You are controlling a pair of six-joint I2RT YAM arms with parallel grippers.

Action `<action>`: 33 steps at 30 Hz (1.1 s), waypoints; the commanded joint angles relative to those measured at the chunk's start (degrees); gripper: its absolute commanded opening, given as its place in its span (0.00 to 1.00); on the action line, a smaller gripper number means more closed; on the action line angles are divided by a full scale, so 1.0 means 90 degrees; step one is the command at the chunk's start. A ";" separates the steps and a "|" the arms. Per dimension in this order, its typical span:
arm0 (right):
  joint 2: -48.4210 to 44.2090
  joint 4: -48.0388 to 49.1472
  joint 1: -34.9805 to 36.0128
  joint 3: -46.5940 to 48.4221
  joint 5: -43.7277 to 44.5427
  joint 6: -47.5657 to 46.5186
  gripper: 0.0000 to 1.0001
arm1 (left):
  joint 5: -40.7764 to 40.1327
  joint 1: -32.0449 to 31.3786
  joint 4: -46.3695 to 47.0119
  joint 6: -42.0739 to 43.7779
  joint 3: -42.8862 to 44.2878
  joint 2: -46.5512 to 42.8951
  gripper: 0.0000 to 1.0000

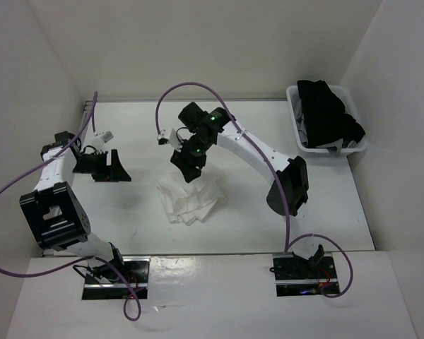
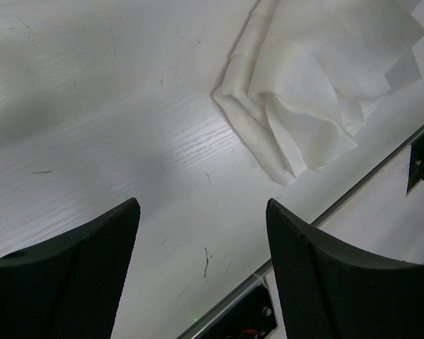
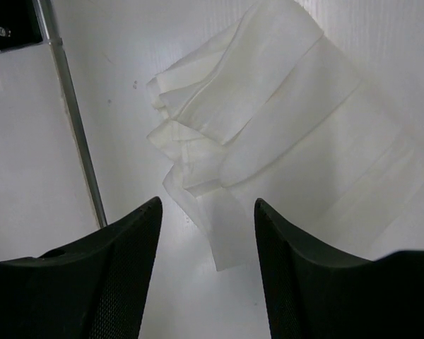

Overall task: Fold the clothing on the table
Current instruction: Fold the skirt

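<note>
My right gripper (image 3: 206,212) hung well above the skirt (image 3: 268,134), jaws apart, nothing between them. The cloth lay bunched in loose folds on the table (image 3: 120,85), beneath and ahead of the fingers. My left gripper (image 2: 201,212) also stood wide, empty, over the tabletop — skirt ahead to its right, not touching.

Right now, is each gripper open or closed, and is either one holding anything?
Left gripper: open, holding nothing, over the table.
Right gripper: open, holding nothing, above the white skirt.
</note>
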 commanded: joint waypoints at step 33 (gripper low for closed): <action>0.1729 -0.0297 -0.0228 -0.0582 -0.1700 -0.0870 0.59 | 0.0339 0.0028 -0.0143 0.0325 0.0060 0.0198 0.79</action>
